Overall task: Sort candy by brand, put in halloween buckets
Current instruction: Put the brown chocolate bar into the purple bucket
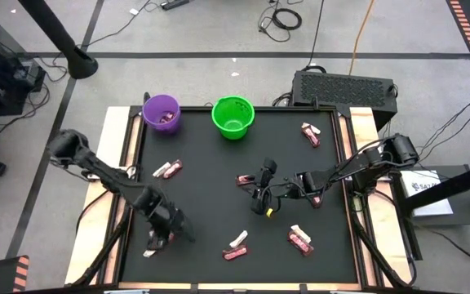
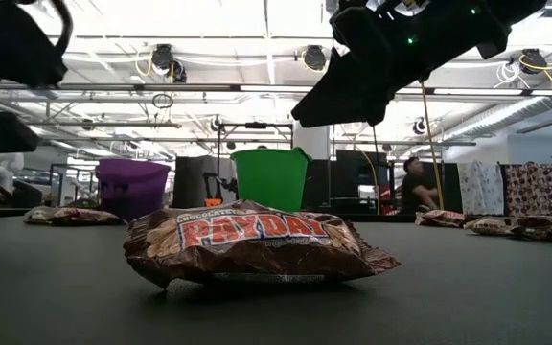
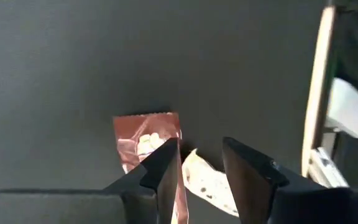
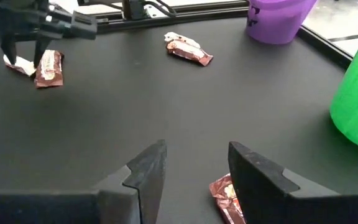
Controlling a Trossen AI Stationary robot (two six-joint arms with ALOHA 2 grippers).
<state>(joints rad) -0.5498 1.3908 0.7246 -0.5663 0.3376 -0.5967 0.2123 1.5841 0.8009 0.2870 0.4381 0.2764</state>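
While hidden from above, both open pincers over candy: left pincer (image 3: pixel 199 163) (red-and-cream pair), right pincer (image 4: pixel 194 163).

left arm (image 1: pixel 104 175): what you see is matte black jointed links, a bulky rounded shoulder joint, a boxy wrist block
left gripper (image 3: pixel 201 171): two dark flat angular fingers (image 3: pixel 160 177) with stepped notches on the inner faces and slanted tips
right arm (image 1: pixel 365 167): same matte black build; thin black cables loop loose along the forearm
right gripper (image 4: pixel 194 174): two dark wedge-shaped fingers (image 4: pixel 145 174); you'll spot a yellow mark near the tip in the high view
wrist housing: black casing in the low view, small green lights on it
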